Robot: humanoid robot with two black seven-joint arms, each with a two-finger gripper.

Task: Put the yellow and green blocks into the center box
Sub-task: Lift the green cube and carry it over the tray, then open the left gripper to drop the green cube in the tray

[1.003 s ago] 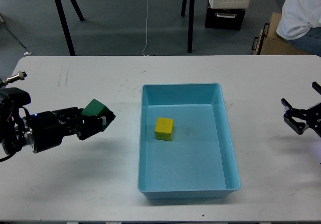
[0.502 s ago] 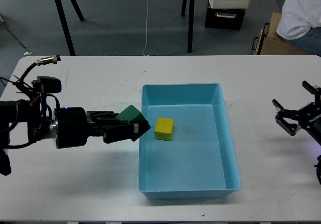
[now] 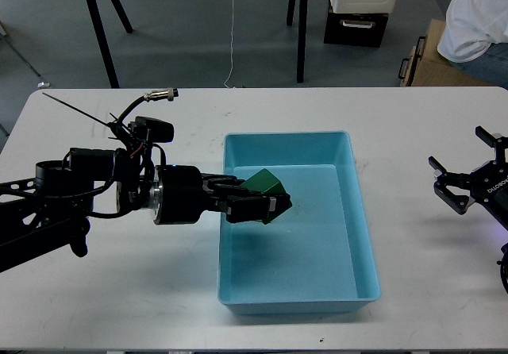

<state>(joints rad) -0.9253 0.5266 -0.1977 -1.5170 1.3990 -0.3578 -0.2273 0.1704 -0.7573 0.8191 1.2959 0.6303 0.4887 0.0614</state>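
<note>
My left arm advanced since half second ago: left claw (image 3: 266, 204) then at box's left wall, now over blue box (image 3: 353, 211) interior, above spot where yellow block sat. Yellow block no longer visible, hidden beneath claw. Left claw pinching green block (image 3: 263, 182), block tilted, held above box floor. Right claw (image 3: 468, 186) barely shifted, fingers spread, holding nothing, well right of box over white surface (image 3: 119, 290).

The left pincer (image 3: 270, 204) carried the dark green block (image 3: 263, 182) rightward from above the white counter (image 3: 143, 132), across the rim of the light blue plastic box (image 3: 361, 235). It ended over the box's interior, hiding the yellow block.
</note>
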